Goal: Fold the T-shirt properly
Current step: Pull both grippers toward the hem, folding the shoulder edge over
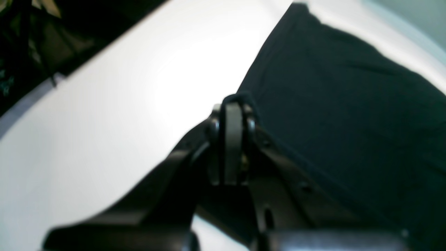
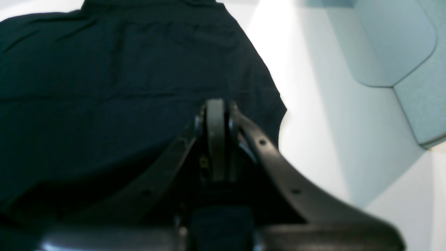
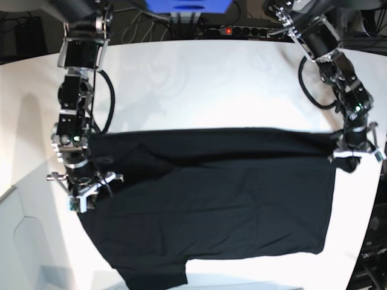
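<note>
Currently the left tool (image 1: 232, 104) is clamped on an edge of the large plain black cloth T-shirt (image 3: 211, 199); the right tool (image 2: 216, 104), fully closed, pinches its opposite edge above the white desk (image 3: 211, 84).

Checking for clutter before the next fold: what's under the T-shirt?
Only the white table shows around the T-shirt. The cloth lies spread on it and hides whatever is beneath; no bulge suggests anything there.
</note>
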